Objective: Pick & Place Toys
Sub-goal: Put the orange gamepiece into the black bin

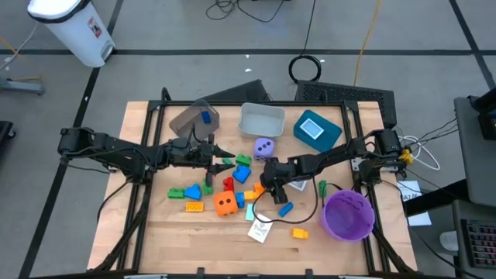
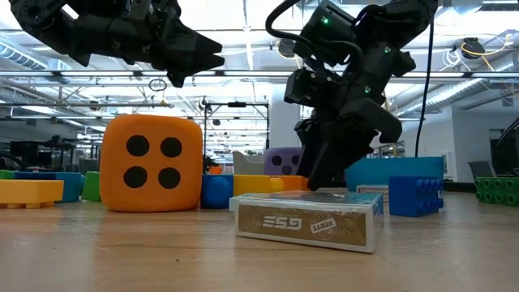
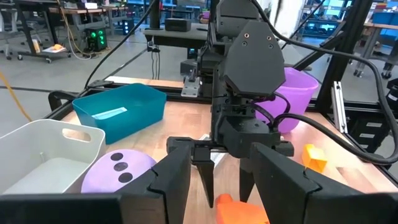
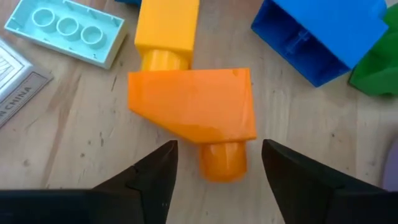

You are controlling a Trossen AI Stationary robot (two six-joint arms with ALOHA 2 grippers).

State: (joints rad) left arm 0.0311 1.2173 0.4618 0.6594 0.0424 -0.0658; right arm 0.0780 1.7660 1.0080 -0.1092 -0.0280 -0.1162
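Worktop [image 1: 155, 232] in the high view, largest items first. Purple round bowl [image 1: 347, 215] at lower right: nothing visible in it. Three bins along the upper centre: smoky translucent bin [image 1: 192, 118] holding one blue block [image 1: 206, 118]; grey bin [image 1: 260, 119] looks empty; teal bin [image 1: 318, 129] holding one white-blue card [image 1: 311, 129].

Judgement: task is at an early stage, with two toys binned and the bulk left.

Two dice: purple die [image 1: 264, 146] at centre, orange die [image 1: 225, 204] at lower centre. Loose blocks cluster mid-frame, roughly a dozen; exact count not resolvable. One card pack [image 1: 260, 230] lies at lower centre.

Right tool [image 4: 214, 162]: fingers apart, empty, hovering low over an orange block [image 4: 196, 115] near the frame centre; a yellow block [image 4: 166, 28] touches it.

Left tool [image 3: 214, 180]: fingers apart, empty, raised left of centre and facing the right arm.
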